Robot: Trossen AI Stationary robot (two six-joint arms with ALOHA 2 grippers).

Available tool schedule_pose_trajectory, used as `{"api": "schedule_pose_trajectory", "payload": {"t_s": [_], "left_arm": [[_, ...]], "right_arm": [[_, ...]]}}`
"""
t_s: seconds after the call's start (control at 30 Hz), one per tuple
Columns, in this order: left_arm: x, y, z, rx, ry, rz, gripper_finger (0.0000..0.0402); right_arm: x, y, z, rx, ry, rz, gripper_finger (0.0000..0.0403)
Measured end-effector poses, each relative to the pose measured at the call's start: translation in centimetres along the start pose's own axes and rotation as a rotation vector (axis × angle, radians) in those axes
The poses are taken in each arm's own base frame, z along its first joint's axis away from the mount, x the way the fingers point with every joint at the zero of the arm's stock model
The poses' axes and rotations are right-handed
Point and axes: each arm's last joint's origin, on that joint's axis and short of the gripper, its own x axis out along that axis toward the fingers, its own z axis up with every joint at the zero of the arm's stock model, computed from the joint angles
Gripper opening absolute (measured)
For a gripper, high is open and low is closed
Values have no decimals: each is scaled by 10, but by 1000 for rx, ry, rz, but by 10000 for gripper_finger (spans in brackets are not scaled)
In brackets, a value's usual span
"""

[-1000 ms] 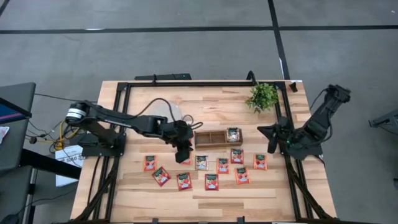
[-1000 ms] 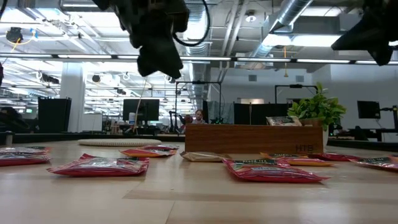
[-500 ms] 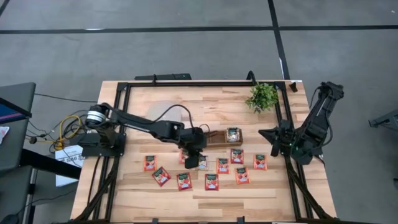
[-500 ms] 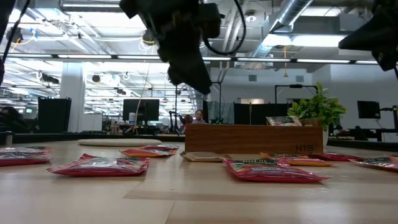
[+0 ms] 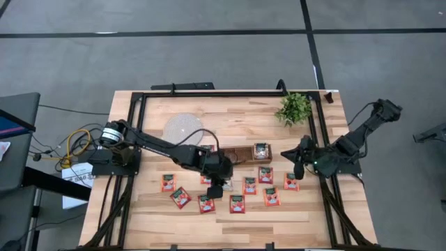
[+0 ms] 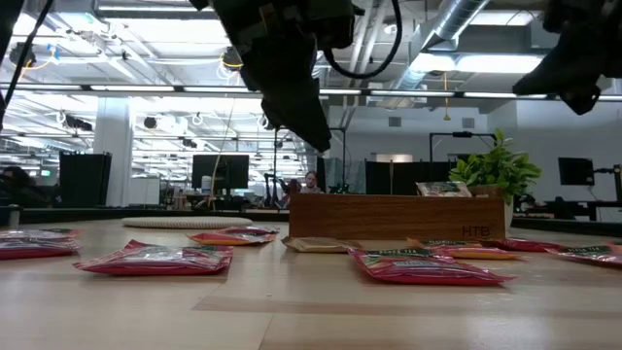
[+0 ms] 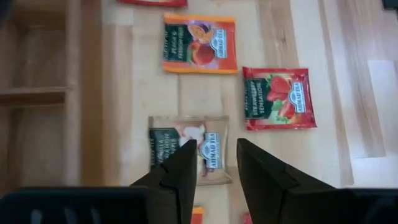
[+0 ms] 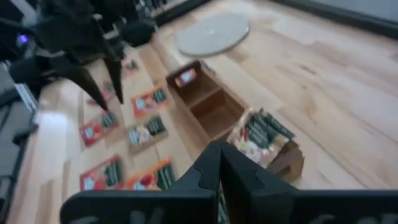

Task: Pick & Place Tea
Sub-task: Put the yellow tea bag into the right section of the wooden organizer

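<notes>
The counter [image 5: 230, 115] is pale wood planking inside a black frame, standing on a grey floor crossed by dark lines. Across it at table height lies a large open hall with ceiling ducts, strip lights and rows of monitors.

A brown wooden tray [image 5: 244, 153] with 3 compartments lies just beyond the left tool [image 5: 216, 189]. Its compartment nearest the right arm holds a small pile of pale sachets [image 5: 260, 150], and the right wrist view shows them propped on the tray's end; the other 2 compartments show bare wood. A round white disc [image 5: 183, 126] lies well beyond the left tool, and a small green plant [image 5: 293, 107] stands beyond the right tool [image 5: 298, 167].

The tea sachets [image 5: 237, 203] are spread flat on the counter on the near side of the tray, mostly red, around and beside the left tool. In the left wrist view a pale beige sachet [image 7: 186, 148] lies directly under the left tool's fingers [image 7: 181, 177], which stand a narrow gap apart and grip nothing. A red strawberry sachet [image 7: 278, 98] lies just beside it, and an orange one [image 7: 199, 43] lies farther ahead.

The right tool hangs above the counter's right edge, its fingers [image 8: 208, 168] pressed together and empty, with 1 red sachet [image 5: 290, 182] close beside it.
</notes>
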Motion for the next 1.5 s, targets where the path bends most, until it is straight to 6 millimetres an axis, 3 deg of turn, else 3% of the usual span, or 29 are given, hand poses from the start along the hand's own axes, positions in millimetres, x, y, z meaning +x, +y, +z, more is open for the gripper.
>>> {"api": "schedule_pose_trajectory", "payload": {"t_s": [0.17, 0.4, 0.83, 1.2, 1.5], "left_arm": [[12, -7, -7, -51, 63, 31, 105], [31, -6, 1, -40, 161, 79, 105], [38, 17, 9, -64, 222, 180, 105], [40, 17, 10, -44, 210, 166, 105], [65, 21, 0, -52, 255, 159, 105]], "right_arm": [[1, -4, 6, -4, -31, -22, 0], [-16, -7, 21, -2, -191, 100, 0], [-9, -32, -16, 130, -354, 251, 0], [-13, -35, -13, 126, -402, 272, 0], [-13, -35, -13, 128, -403, 275, 0]]}}
